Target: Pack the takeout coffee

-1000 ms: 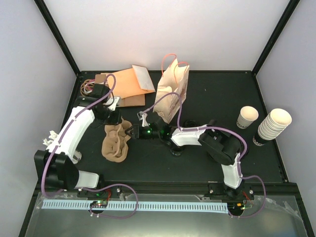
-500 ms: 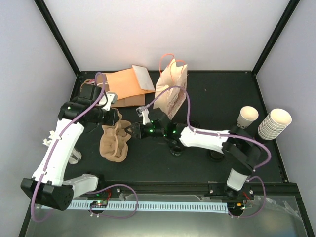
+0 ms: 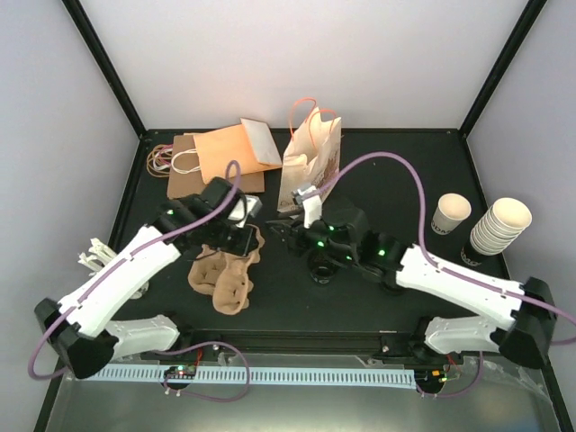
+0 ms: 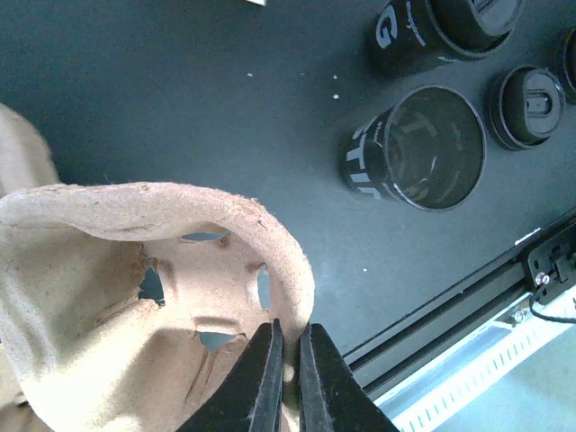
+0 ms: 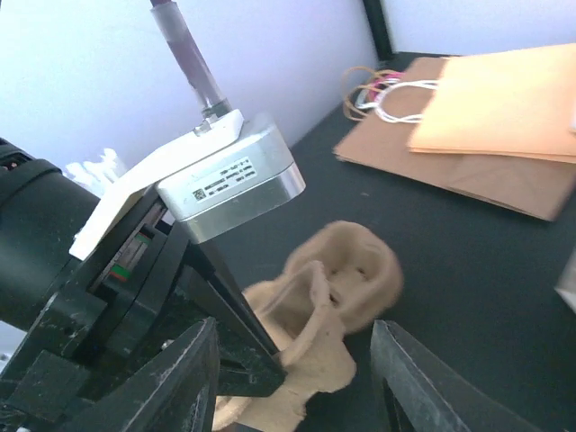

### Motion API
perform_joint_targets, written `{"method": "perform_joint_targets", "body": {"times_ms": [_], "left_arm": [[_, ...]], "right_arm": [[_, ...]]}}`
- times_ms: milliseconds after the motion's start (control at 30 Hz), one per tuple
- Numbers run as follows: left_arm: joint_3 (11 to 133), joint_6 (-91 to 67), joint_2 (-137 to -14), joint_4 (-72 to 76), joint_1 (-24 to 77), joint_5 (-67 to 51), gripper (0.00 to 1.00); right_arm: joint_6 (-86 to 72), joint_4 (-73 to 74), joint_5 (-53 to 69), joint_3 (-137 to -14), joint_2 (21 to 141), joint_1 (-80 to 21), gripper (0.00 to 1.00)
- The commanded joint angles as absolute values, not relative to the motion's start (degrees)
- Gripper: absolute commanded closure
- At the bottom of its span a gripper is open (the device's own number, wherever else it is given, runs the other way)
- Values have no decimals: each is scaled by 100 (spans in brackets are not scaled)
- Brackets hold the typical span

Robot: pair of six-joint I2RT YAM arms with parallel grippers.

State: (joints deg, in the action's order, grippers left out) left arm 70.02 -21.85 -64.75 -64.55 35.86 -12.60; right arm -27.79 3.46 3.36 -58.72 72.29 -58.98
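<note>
The left claw [image 4: 286, 337] pinches shut on the cup tray [image 4: 135, 261] rim, likely to reposition it. The right claw [image 5: 292, 335] gapes empty just beyond, seemingly ready to steady it.

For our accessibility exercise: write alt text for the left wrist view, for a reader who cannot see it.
The left gripper pinches the rim of a tan pulp cup carrier. Beyond it, dark cups sit on the black table.

Bright even overhead light, faint shadows, right wrist view blurred, pulp carrier [image 4: 90, 270] glaring close-up
</note>
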Motion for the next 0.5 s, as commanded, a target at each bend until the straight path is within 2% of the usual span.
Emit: {"method": "perform_joint_targets", "body": {"times_ms": [0,367,467], "left_arm": [[6978,-3006,-6901,-5713,4225,-849,96],[6848,-3485,-8347,-4857,4802,-67,96],[6853,-3530,-8586,-4651,4891,-101,92]], "right_arm": [[-2248,1205,-718,-5417,6532,-5848,50],[-2084,1858,-1472,-4821,5271,-5720,50],[-2061,1989,-1493,-4780,5189,-5712,50]]}}
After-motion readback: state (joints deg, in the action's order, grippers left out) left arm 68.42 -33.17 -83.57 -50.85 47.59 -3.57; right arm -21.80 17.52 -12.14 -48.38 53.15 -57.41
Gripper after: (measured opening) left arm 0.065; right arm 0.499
